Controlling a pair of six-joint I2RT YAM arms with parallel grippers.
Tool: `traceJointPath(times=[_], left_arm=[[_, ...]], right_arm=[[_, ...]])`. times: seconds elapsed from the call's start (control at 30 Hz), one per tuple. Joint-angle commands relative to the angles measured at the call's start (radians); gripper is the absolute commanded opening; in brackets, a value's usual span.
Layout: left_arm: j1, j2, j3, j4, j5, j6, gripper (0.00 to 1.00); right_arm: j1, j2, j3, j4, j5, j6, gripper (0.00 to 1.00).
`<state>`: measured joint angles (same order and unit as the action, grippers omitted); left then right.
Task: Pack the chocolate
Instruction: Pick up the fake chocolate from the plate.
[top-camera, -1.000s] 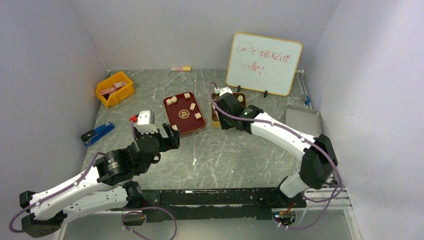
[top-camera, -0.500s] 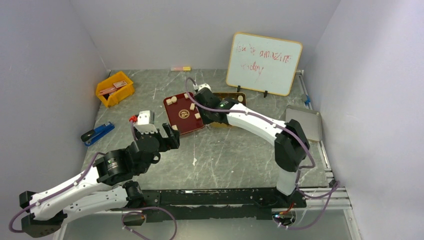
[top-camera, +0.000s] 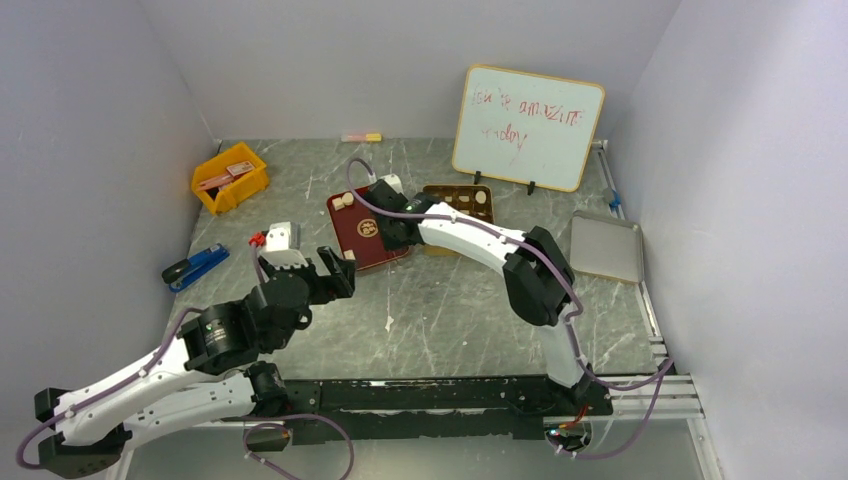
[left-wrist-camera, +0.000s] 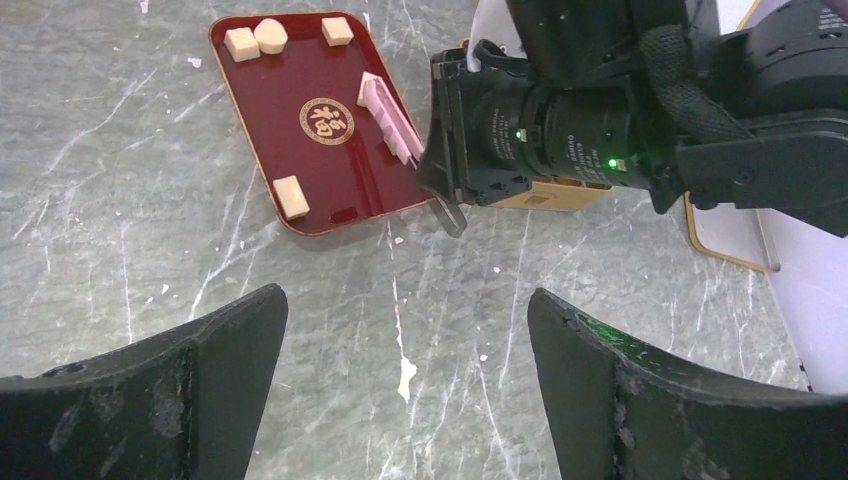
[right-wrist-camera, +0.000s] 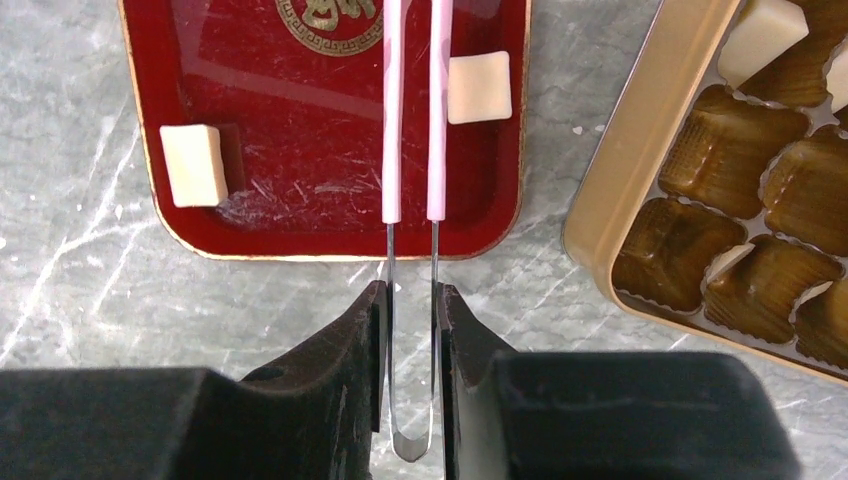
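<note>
**Chocolate (right-wrist-camera: 479, 87) split between red tray (right-wrist-camera: 280, 130) and gold tin (right-wrist-camera: 610, 170); tweezers over tray**

Right tool (right-wrist-camera: 411, 290): closed narrow on the bare metal shanks of pink-sleeved tweezers (right-wrist-camera: 392, 120), gripped near their bend. Tweezers pointed out over the near half of the tray, sleeves nearly parallel with a slim gap between. Tips cut off by the top edge in the right wrist view and foreshortened in the left wrist view. Not determinable whether anything sits between the tips.

Left tool (left-wrist-camera: 405, 300): spread wide, nothing between the fingers. Held over bare worktop (left-wrist-camera: 120, 180) just short of the tray's near edge, facing the right arm.

Chocolate on tray: three pale pieces along the far end, two of them side by side at the far-left corner. One more piece by the near-left corner. Another just beside the right sleeve of the tweezers, not between the sleeves.

Chocolate in tin: pale pieces seated in several brown moulded cups. Tin open, standing just right of the tray, parted from it by a strip of worktop.

Elsewhere on worktop: whiteboard (top-camera: 528, 125) propped at the back right, yellow bin (top-camera: 230, 178) at the back left, grey lid (top-camera: 605, 247) at the right edge. All three well apart from tray and tin.
</note>
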<state>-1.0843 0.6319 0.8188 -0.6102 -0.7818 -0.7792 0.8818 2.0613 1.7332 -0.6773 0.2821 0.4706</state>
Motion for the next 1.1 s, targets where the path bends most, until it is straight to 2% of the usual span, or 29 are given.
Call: traceJointPath(times=[0.0, 0.37, 1.07], left_arm=[[-0.005, -0.016, -0.003, 0.017, 0.01, 0.008, 0.95], [-0.005, -0.035, -0.003, 0.018, 0.024, 0.015, 0.95], [-0.005, -0.042, -0.006, 0.018, 0.03, 0.021, 0.95]], right_arm=[[0.008, 0.025, 0.088, -0.029, 0.045, 0.052, 0.25], [0.009, 0.067, 0.121, -0.056, 0.065, 0.073, 0.32], [0.003, 0.183, 0.23, -0.089, 0.082, 0.081, 0.33]])
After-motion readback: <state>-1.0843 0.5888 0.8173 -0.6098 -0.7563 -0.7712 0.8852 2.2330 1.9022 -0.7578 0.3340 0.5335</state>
